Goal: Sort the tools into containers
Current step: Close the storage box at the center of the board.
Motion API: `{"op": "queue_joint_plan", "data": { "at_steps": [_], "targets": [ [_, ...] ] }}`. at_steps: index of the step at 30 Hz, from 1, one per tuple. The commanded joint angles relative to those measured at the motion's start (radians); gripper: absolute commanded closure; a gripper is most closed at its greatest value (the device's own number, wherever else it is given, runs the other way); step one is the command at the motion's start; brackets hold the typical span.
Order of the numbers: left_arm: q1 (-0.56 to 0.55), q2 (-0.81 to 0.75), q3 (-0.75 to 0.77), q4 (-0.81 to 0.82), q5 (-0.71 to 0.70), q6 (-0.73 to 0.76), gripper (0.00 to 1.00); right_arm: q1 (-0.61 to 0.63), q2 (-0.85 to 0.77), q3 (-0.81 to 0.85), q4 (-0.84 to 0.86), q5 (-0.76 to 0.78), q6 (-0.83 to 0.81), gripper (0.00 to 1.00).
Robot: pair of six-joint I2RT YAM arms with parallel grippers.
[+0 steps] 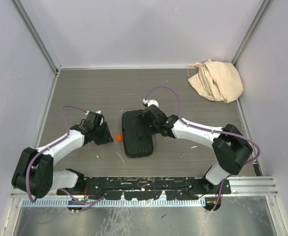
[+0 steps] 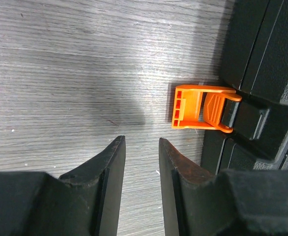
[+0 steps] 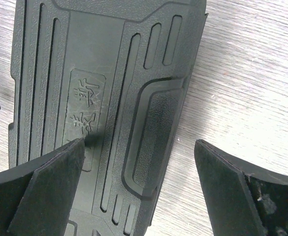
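From above, the shut black tool case (image 1: 136,142) lies mid-table between the left gripper (image 1: 106,133) and right gripper (image 1: 145,125); latching it seems the step in hand. The left wrist view shows narrowly parted, empty jaws just short of the orange latch (image 2: 200,106), which they must reach next. The right wrist view shows wide-released jaws straddling the ribbed lid (image 3: 109,73) edge, gripping nothing.

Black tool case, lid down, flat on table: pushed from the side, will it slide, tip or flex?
Probably slides rather than tips: the black case lies low and flat on the table. Likely stiff; its ribbed lid looks like moulded hard plastic. The orange latch sticks out and could snag.
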Motion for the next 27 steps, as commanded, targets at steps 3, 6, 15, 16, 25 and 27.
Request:
{"op": "queue_joint_plan", "data": {
  "at_steps": [3,6,15,16,25,27],
  "targets": [
    [0.000,0.030,0.022,0.092,0.071,-0.073,0.64,0.005,-0.082,-0.007,0.029,0.011,0.016,0.04],
    [-0.001,0.044,0.011,0.138,0.087,-0.125,0.57,0.005,-0.082,-0.008,0.029,0.002,0.017,0.04],
    [0.000,0.103,-0.021,0.226,0.111,-0.217,0.48,0.006,-0.078,-0.016,0.033,-0.012,0.019,0.05],
    [0.000,0.107,-0.026,0.236,0.111,-0.221,0.48,0.005,-0.076,-0.016,0.032,-0.012,0.018,0.05],
    [-0.001,0.078,-0.156,0.389,0.127,-0.293,0.40,0.005,-0.068,-0.009,0.034,-0.038,0.021,0.06],
    [0.000,0.053,-0.192,0.418,0.124,-0.312,0.39,0.005,-0.064,-0.010,0.033,-0.040,0.021,0.06]
  ]
}}
